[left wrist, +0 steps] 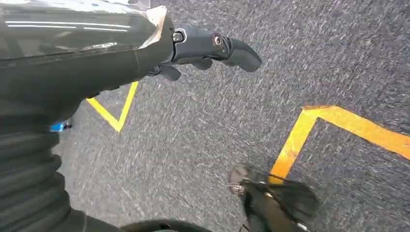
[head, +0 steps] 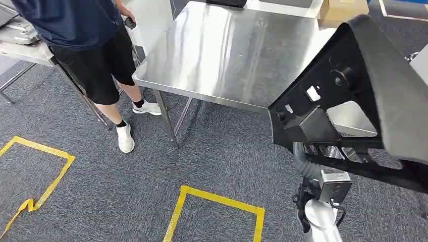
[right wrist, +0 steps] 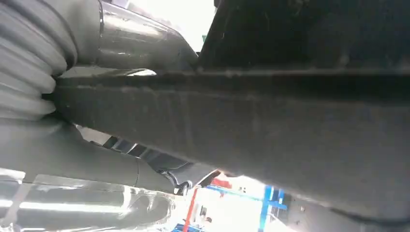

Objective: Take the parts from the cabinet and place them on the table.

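Fingers (left wrist: 241, 53) of the left hand (left wrist: 203, 48) are seen stretched out over grey carpet with nothing between them, while those of the right hand (right wrist: 121, 43) are closed around the large black moulded plastic part (head: 353, 96), though they are mostly hidden behind it. That part is held up at the right of the head view, overlapping the near right corner of the shiny steel table (head: 222, 50). At upper left a person in dark shorts and white shoes (head: 96, 55) is seen beside the table, and yellow tape outlines (head: 217, 201) are marked on the carpet below
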Motion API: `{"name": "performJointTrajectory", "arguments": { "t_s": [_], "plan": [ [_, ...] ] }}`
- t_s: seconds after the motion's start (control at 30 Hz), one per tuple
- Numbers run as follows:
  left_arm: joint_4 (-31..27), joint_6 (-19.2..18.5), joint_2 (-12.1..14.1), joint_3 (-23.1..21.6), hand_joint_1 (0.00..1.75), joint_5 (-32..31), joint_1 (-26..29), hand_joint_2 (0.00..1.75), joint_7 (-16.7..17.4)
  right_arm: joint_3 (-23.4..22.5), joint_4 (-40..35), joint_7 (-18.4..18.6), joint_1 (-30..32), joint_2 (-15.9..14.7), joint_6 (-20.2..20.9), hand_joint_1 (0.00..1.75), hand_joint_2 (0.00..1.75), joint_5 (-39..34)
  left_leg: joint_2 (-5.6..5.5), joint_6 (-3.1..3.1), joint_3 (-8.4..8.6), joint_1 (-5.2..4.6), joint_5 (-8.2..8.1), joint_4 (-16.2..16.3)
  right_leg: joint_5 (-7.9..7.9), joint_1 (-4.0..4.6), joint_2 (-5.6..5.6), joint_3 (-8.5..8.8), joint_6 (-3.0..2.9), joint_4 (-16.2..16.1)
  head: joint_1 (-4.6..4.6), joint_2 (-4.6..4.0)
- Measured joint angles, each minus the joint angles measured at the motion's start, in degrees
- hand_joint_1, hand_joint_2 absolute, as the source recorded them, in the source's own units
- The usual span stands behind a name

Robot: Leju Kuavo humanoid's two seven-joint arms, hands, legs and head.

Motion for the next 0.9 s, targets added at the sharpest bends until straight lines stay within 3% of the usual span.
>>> {"name": "performJointTrajectory", "arguments": {
  "t_s": [0.03,0.07,0.1,0.13,0.2,0.23,0.27,0.3,0.33,0.4,0.43,0.5,0.53,0.57,0.6,0.63,0.7,0.77,0.8,0.83,0.87,0.9],
  "plan": [
    [0.0,-0.04,0.02,0.0,0.0,-0.04,0.06,1.75,0.0,-0.02,0.0,0.0,0.23,-0.02,0.0,1.75,1.75,0.0,0.03,-0.34,-1.93,0.3,-1.71,0.81,-0.62,-0.05,0.09,0.69,0.11,0.0,0.0,0.0],
    [0.0,-0.06,0.02,0.0,0.0,-0.04,0.12,1.75,0.0,-0.02,0.0,0.0,0.38,-0.02,-0.02,1.75,1.75,0.0,0.14,-0.53,-2.87,0.56,-1.85,-0.05,-1.29,-0.14,0.23,1.54,0.29,0.0,-0.02,0.0],
    [0.0,-0.06,0.07,0.0,0.0,-0.04,0.14,1.75,0.0,-0.02,0.0,0.0,0.51,-0.02,-0.02,1.75,1.75,0.0,0.25,-0.68,-2.79,0.75,-0.47,-2.47,-1.98,-0.31,0.32,2.5,0.51,0.0,0.0,0.0],
    [0.0,-0.09,0.11,0.0,0.0,-0.04,0.14,1.75,0.0,-0.02,0.0,0.0,0.56,-0.02,-0.02,1.75,1.75,0.0,0.28,-0.82,-1.9,0.92,2.58,-6.43,-2.77,-0.5,0.38,3.56,0.81,0.0,-0.02,0.0],
    [0.13,-0.11,0.13,0.02,0.0,-0.04,0.3,1.75,0.0,-0.02,0.0,0.0,0.52,0.0,-0.02,1.75,1.75,0.0,0.31,-0.86,-0.55,1.23,11.99,-14.52,-4.24,-0.43,0.37,4.44,1.53,-0.04,-0.25,0.0],
    [0.15,-0.11,0.22,0.02,0.0,-0.04,0.3,1.75,0.0,-0.02,0.0,0.0,0.69,0.02,-0.02,1.75,1.75,0.0,0.62,-0.31,-0.61,1.03,11.79,-14.81,-4.87,-0.11,0.63,5.28,2.03,-0.02,-0.68,0.0],
    [0.15,-0.13,0.26,0.0,0.0,-0.04,0.21,1.75,0.02,-0.02,-0.04,0.02,0.63,-0.02,-0.02,1.75,1.75,0.0,0.51,-0.01,0.28,0.79,11.86,-14.84,-5.32,-0.04,0.59,5.04,2.47,-0.67,-0.28,0.0],
    [0.17,-0.13,0.2,0.02,0.0,-0.04,0.24,1.75,0.02,-0.02,-0.11,0.07,0.65,-0.02,-0.02,1.75,1.75,0.02,0.43,0.57,0.32,0.8,11.52,-15.4,-4.86,-0.04,0.62,6.37,3.24,-0.11,-0.27,0.0],
    [0.17,-0.17,0.15,0.0,0.0,-0.07,0.24,1.75,0.02,-0.02,-0.18,0.02,0.62,-0.02,-0.02,1.75,1.75,0.02,0.46,1.12,1.0,0.64,11.48,-15.41,-4.23,0.23,0.62,6.29,3.9,-0.03,-0.2,0.0],
    [0.17,-0.17,0.15,0.0,0.0,-0.09,0.15,1.75,-0.02,0.0,-0.22,0.05,0.6,-0.13,-0.07,1.75,1.75,0.02,0.28,2.29,2.74,0.63,10.72,-15.85,-4.14,-0.1,0.33,4.14,3.89,4.48,-0.06,0.0],
    [0.17,-0.17,0.22,0.0,0.0,-0.09,0.12,1.75,-0.02,0.04,-0.24,0.04,0.52,-0.09,-0.09,1.75,1.75,0.02,0.23,2.75,3.26,0.53,10.19,-15.85,-4.9,-0.1,0.29,1.42,3.5,8.58,0.04,0.0],
    [0.17,-0.2,0.24,0.0,0.0,-0.11,0.12,1.75,-0.02,0.04,-0.24,0.02,0.8,-0.15,-0.09,1.75,1.75,0.02,0.04,3.13,4.35,0.35,8.99,-15.86,-8.31,0.08,0.3,-4.09,2.85,15.52,0.07,0.0],
    [0.17,-0.2,0.24,0.0,0.0,-0.11,0.17,1.75,-0.02,0.02,-0.24,0.02,0.93,-0.2,-0.09,1.75,1.75,0.02,-0.13,3.17,5.07,0.23,8.37,-15.86,-9.73,0.09,0.3,-6.11,2.79,17.06,0.04,0.0],
    [0.17,-0.22,0.22,0.0,0.0,-0.11,0.23,1.75,-0.02,0.04,-0.24,0.04,1.0,-0.26,-0.09,1.75,1.75,0.02,-0.22,3.17,5.82,0.14,7.77,-15.86,-9.88,0.09,0.29,-7.06,3.09,16.54,0.07,0.0],
    [0.17,-0.22,0.22,0.0,0.0,-0.11,0.23,1.75,-0.02,0.04,-0.24,0.04,1.04,-0.26,-0.09,1.75,1.75,0.02,-0.39,3.15,6.73,0.09,7.09,-15.86,-8.95,0.09,0.28,-6.95,3.65,13.96,0.07,0.0],
    [0.17,-0.24,0.24,0.0,0.0,-0.11,0.23,1.75,-0.02,0.04,-0.24,0.04,1.02,-0.26,-0.09,1.75,1.75,0.02,-0.48,3.04,7.67,0.05,6.42,-15.86,-6.78,0.09,0.27,-6.09,4.29,10.06,0.11,0.0],
    [0.2,-0.28,0.2,0.0,0.0,-0.11,0.28,1.75,-0.02,0.02,-0.22,0.04,1.04,-0.37,-0.09,1.75,1.75,0.02,-0.52,2.74,8.8,0.04,5.09,-16.01,1.0,0.38,-0.15,-3.92,4.96,1.44,0.15,0.0],
    [0.2,-0.48,0.13,0.0,0.0,-0.13,0.22,1.75,-0.02,0.04,-0.26,0.13,1.14,-0.39,-0.09,1.75,1.75,0.0,-0.54,1.87,10.47,-0.04,3.79,-16.2,0.72,1.11,-0.73,-3.18,3.21,1.06,0.15,0.0],
    [0.2,-0.61,0.13,0.02,0.0,-0.13,0.23,1.75,-0.02,0.04,-0.42,0.13,1.14,-0.39,-0.09,1.75,1.75,0.02,-0.45,1.51,11.52,-0.05,4.0,-15.96,0.96,1.34,-0.5,-2.65,2.49,0.58,0.13,0.0],
    [0.2,-0.63,0.15,0.0,0.0,-0.13,0.24,1.75,-0.02,0.06,-0.42,0.13,1.01,-0.35,-0.09,1.75,1.75,0.0,-0.32,1.34,11.72,-0.05,4.17,-15.69,0.68,1.15,-0.33,-2.11,1.8,0.47,0.28,0.0],
    [0.2,-0.63,0.13,0.0,0.0,-0.13,0.07,1.75,-0.02,0.02,-0.48,0.13,0.98,-0.35,-0.09,1.75,1.75,0.0,-0.13,1.1,11.75,-0.09,3.93,-14.9,0.73,0.16,0.12,-0.32,1.43,0.04,0.06,0.0],
    [0.2,-0.63,0.13,0.0,0.0,-0.13,0.01,1.75,-0.02,-0.07,-0.61,0.13,0.97,-0.39,-0.11,1.75,1.75,0.02,0.02,0.93,11.13,0.0,3.67,-13.13,0.31,0.15,-0.04,0.41,0.97,-0.2,0.28,0.0]
  ]
}}
